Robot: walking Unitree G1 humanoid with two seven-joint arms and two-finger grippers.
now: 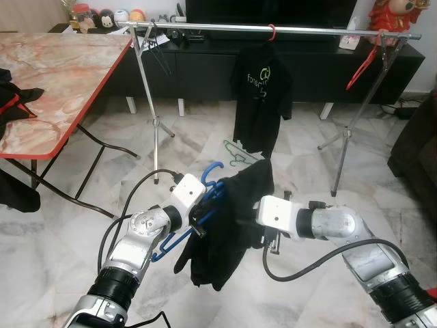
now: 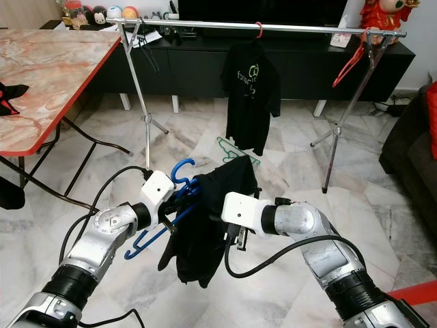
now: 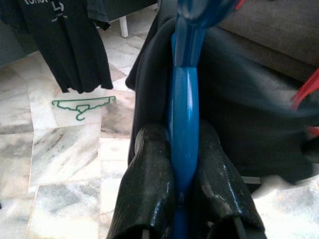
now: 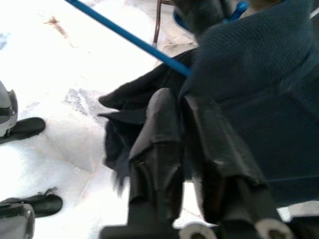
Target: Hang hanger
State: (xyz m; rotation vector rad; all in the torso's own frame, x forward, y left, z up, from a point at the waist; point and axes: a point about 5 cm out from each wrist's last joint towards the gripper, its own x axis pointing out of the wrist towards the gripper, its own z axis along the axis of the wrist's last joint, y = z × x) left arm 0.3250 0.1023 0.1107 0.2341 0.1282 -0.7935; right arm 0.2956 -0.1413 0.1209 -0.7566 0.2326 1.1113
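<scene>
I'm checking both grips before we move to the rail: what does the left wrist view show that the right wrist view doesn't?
Left wrist view: the left gripper is shut on the blue hanger, its bar running between the fingers; beyond lie a green hanger on the marble floor and a hung black T-shirt.

Right wrist view: the right gripper is closed on the dark garment, with the robot's feet below.

Both share the blue hanger, the dark garment draped on it, and the floor.
</scene>
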